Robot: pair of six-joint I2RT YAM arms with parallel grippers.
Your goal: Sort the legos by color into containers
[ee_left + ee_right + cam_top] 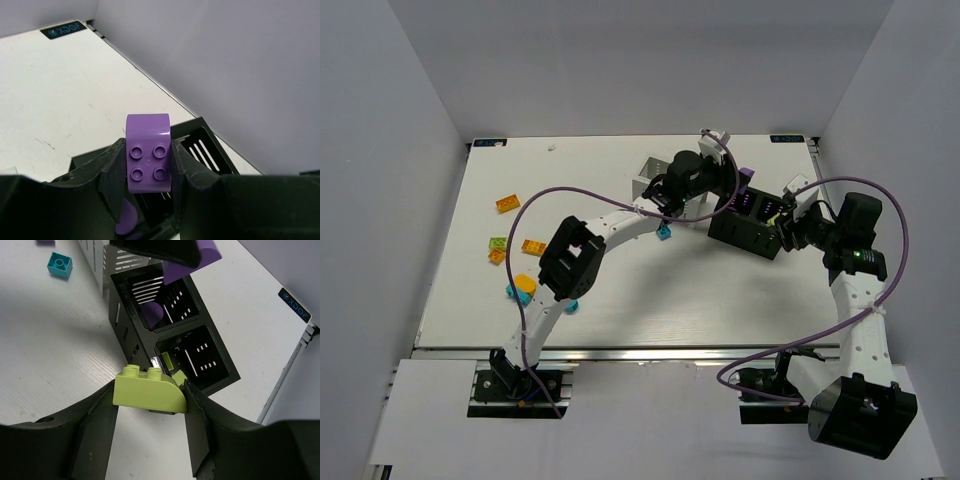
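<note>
Pinching the purple brick (148, 160) by its smooth side walls, your left gripper (148, 172) holds it at centre frame above the black box (200, 145). Your right gripper (150, 407) clamps a lime brick (148, 392) by its ends, low in its wrist view, near that box. Both bricks look light, rigid and slick, so grip the flat sides, not the curved top, or they may squirt out.

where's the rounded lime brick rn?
Right wrist view: the rounded lime brick is clamped in the right gripper, at the near edge of the black box, next to the compartment showing lime inside.
</note>
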